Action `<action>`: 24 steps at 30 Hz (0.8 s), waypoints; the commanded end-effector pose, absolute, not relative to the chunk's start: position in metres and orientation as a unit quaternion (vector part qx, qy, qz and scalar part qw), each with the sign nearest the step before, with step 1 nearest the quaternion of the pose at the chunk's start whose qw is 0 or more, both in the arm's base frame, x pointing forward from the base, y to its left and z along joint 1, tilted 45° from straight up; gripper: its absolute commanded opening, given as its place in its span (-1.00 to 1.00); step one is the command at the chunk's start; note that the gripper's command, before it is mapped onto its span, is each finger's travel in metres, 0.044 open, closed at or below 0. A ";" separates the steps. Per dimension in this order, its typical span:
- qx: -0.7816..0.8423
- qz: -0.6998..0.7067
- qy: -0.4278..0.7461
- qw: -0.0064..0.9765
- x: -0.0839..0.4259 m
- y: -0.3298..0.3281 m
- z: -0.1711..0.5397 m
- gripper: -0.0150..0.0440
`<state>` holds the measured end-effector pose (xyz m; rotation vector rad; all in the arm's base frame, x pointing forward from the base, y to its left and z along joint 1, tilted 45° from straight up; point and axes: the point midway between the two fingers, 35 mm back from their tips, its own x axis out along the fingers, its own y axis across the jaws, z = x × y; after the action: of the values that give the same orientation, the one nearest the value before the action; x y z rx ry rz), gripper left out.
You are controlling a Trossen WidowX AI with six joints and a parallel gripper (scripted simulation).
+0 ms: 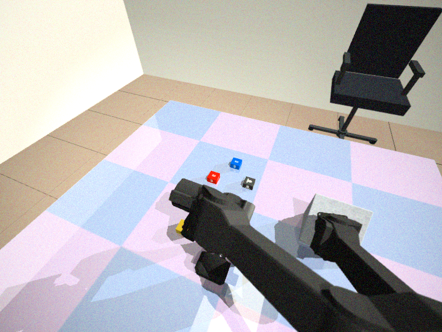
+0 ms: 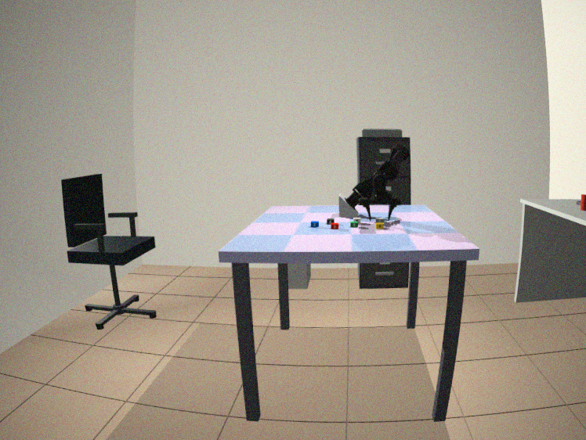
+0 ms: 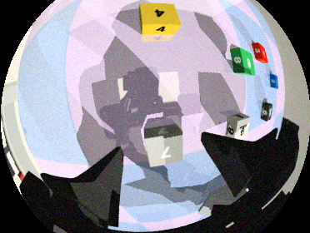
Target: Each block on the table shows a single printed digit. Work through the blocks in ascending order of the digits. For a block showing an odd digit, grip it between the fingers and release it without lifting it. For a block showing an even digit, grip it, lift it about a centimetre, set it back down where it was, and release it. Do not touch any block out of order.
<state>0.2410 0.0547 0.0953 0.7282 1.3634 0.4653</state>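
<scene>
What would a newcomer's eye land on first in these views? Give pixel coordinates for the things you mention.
Probably the yellow block marked 4 [image 1: 179,227] [image 2: 379,225] [image 3: 159,18], vivid at the top of the wrist view. Below it, the gray block marked 7 [image 2: 379,221] [image 3: 163,146] shows between the open black fingers of the end effector [image 2: 379,219] [image 3: 162,144]. In the top view, the dark arm [image 1: 278,264] [image 2: 374,184] sweeps in from the lower right across the pink-and-blue checkered table [image 1: 307,149] [image 2: 322,242].

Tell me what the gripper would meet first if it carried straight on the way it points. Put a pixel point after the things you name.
Probably the grey block marked 7 [image 3: 163,151], which shows between the open gripper's [image 2: 379,218] [image 3: 162,139] fingers, or the table [image 2: 322,242] around it; depth is unclear.
</scene>
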 end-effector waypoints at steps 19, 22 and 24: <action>0.335 0.201 0.610 0.689 0.221 -0.025 0.177 -0.08; 0.335 0.201 0.610 0.689 0.221 -0.025 0.177 -0.08; 0.335 0.201 0.610 0.689 0.221 -0.025 0.177 -0.08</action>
<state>0.2215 -0.0234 0.1764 0.7511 1.3587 0.4502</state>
